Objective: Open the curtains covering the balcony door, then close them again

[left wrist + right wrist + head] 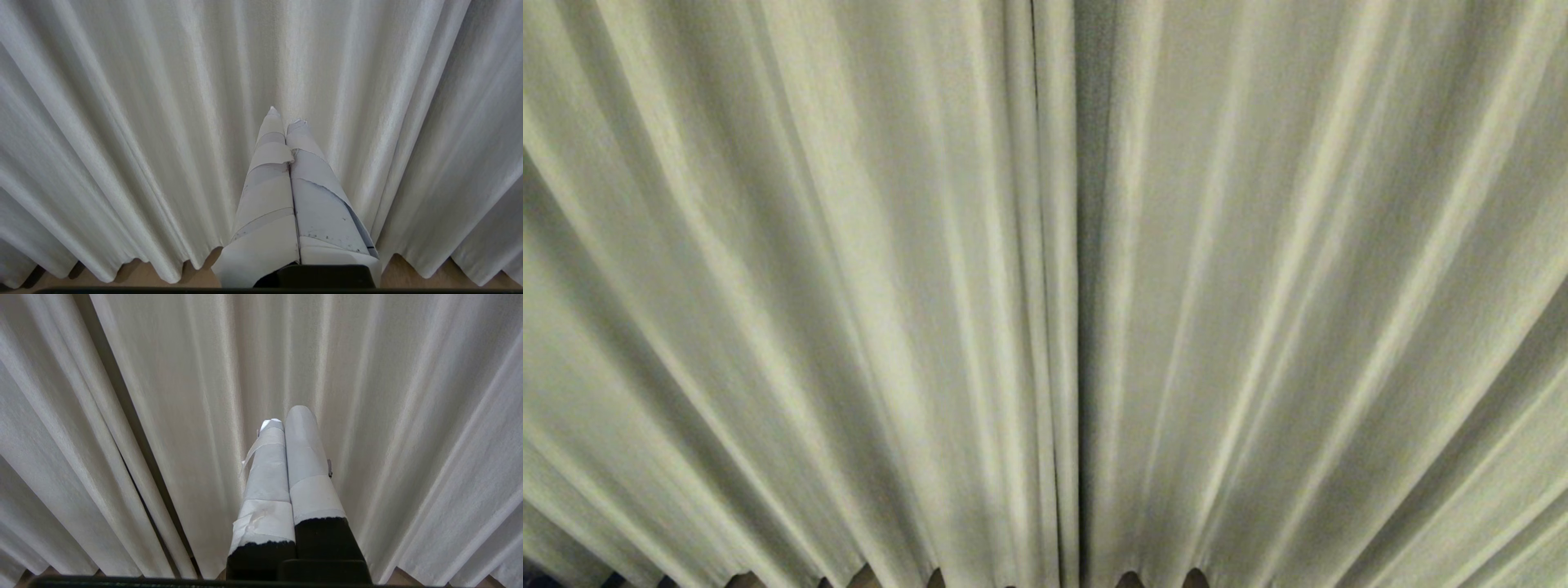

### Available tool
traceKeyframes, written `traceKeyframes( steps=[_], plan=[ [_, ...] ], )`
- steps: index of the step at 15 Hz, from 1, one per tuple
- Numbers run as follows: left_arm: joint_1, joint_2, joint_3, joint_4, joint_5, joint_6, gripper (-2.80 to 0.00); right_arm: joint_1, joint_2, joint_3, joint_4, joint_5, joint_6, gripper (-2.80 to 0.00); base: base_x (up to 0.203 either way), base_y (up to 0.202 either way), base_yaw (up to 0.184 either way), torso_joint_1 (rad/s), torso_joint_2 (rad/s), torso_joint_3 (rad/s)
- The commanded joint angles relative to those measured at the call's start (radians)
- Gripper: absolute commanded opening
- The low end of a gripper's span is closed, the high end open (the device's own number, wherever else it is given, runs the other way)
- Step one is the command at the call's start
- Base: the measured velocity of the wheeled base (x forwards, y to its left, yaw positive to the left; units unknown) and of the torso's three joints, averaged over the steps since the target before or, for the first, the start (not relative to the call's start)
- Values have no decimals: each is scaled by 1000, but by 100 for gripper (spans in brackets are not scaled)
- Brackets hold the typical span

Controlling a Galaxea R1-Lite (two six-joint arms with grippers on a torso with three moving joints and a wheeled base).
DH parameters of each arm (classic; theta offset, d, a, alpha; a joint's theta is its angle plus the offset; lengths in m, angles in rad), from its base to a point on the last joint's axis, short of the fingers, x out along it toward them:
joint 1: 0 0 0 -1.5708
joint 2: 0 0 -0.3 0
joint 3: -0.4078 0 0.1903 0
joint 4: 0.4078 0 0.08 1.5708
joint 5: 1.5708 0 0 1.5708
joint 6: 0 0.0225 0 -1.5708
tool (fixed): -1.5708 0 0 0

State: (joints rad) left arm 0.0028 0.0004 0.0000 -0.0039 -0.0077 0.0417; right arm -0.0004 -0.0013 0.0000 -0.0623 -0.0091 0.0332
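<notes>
The curtains (849, 286) fill the frame, drawn, seam at centre. Your left hand (282, 116) and right hand (288, 416) are both closed, empty, fronting fabric. Risk: pinching one thin pleat lets the cloth slip.

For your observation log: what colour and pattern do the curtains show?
Pale cream, faintly greenish, plain with long vertical pleats: the curtains, best in the head view.

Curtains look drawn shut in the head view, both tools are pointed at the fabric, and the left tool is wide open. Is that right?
Not quite. The left wrist view shows the left tool shut, its taped fingers pressed together with nothing between them. The rest holds: the curtains hang closed, meeting at a narrow dark seam, and the right tool also points at the fabric.
</notes>
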Motion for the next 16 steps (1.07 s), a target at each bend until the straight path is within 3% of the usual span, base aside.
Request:
traceKeyframes(
  steps=[1, 12, 16],
  plan=[
    [0, 0, 0, 1, 0, 1, -280, -1, 1, 0, -1, 0, 1, -280, 0, 0, 0, 0, 0, 0],
    [0, 0, 0, -1, -6, 4, -280, 0, 1, 0, -1, 0, 1, -280, 0, 0, 0, 0, 0, 0],
    [0, 0, 0, -1, -5, 4, -280, 0, 1, 0, -1, 0, 1, -280, 165, 0, 1, 7, 2, 2]
  ],
)
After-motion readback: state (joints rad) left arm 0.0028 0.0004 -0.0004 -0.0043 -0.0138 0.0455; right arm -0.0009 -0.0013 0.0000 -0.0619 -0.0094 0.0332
